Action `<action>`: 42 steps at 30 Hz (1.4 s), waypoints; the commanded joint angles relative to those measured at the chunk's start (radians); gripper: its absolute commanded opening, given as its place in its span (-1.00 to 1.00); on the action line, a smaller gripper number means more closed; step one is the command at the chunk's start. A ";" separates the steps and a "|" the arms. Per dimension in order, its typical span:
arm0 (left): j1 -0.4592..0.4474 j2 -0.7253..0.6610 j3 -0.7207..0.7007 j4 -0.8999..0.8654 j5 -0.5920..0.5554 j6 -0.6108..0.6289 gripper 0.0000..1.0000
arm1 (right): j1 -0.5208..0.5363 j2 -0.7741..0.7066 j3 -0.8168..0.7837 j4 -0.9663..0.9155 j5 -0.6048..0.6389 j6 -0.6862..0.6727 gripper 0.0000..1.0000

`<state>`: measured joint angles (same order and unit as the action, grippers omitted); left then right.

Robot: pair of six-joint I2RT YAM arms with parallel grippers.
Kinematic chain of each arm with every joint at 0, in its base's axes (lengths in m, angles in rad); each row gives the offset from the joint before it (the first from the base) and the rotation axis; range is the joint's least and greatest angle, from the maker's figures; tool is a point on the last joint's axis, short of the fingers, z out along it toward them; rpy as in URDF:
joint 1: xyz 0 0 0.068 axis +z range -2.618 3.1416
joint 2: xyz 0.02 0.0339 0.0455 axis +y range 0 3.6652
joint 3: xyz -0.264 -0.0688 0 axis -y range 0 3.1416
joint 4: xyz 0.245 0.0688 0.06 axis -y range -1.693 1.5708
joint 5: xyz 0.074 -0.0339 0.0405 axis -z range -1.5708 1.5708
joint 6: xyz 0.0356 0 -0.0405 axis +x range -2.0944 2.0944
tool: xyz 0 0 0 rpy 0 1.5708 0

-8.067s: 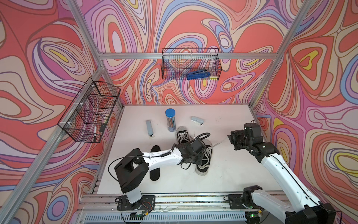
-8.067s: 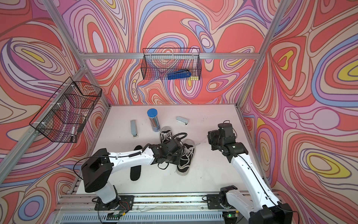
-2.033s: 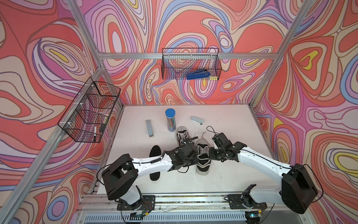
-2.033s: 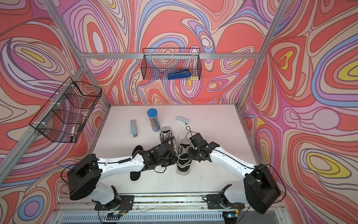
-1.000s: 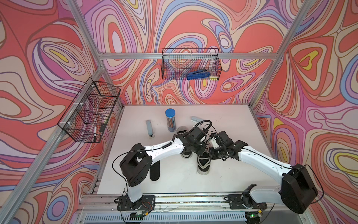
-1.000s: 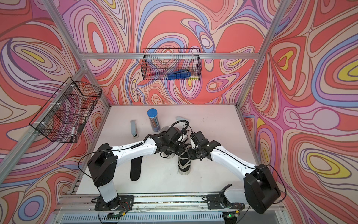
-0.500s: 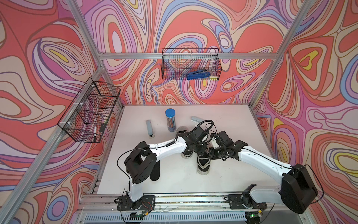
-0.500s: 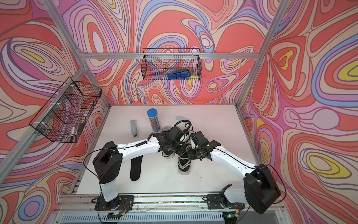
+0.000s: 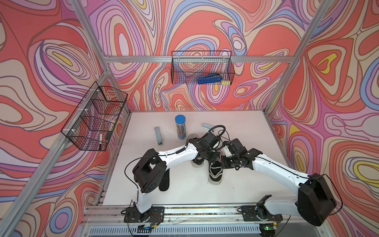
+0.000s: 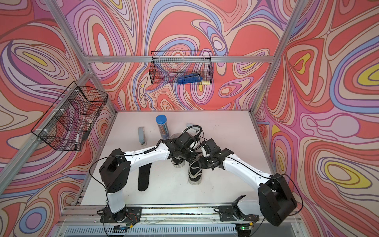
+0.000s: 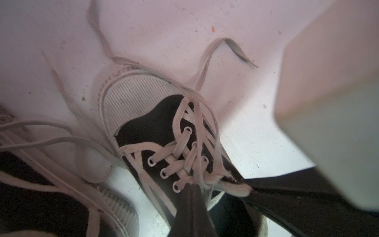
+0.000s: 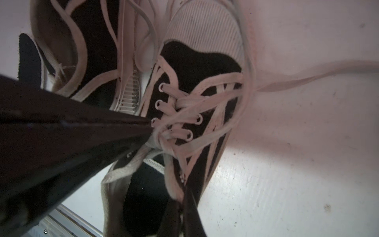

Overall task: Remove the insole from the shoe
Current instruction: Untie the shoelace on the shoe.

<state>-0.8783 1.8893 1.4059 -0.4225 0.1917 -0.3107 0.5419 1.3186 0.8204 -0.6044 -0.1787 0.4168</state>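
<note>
Step in hand: opening black canvas sneaker with white laces [image 9: 215, 174] for insole pull. Left gripper [image 11: 190, 188] pressed together at sneaker's tongue top — lace or tongue caught, cannot tell. Right gripper [image 12: 187, 195] pinches sneaker's side collar. Task insole not distinguishable in sneaker's dark opening [image 12: 143, 195]; judged inside. 1 loose flat black insole [image 10: 143, 178] lies well apart from sneaker; 2nd matching shoe [image 9: 198, 163] just beside sneaker. Next move — likely needs collar held wide, 1 tool reaching into heel.
</note>
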 commanded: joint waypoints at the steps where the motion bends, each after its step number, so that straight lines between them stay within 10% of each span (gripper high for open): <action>1: 0.012 -0.037 -0.025 0.010 -0.005 -0.016 -1.00 | -0.005 -0.013 0.010 0.023 0.027 0.037 -1.00; 17: 0.032 -0.146 -0.163 0.130 -0.045 -0.143 -1.00 | -0.005 -0.018 -0.010 0.031 0.019 0.059 -1.00; 23: 0.032 -0.119 -0.157 0.131 0.036 -0.143 -0.47 | -0.005 -0.016 -0.004 0.028 0.013 0.054 -1.00; 42: 0.032 -0.049 -0.102 0.132 0.087 -0.129 -0.49 | -0.005 -0.016 -0.006 0.029 0.000 0.053 -1.00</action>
<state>-0.8509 1.8221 1.2747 -0.3023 0.2588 -0.4419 0.5419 1.3163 0.8188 -0.5976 -0.1661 0.4656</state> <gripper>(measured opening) 0.243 0.057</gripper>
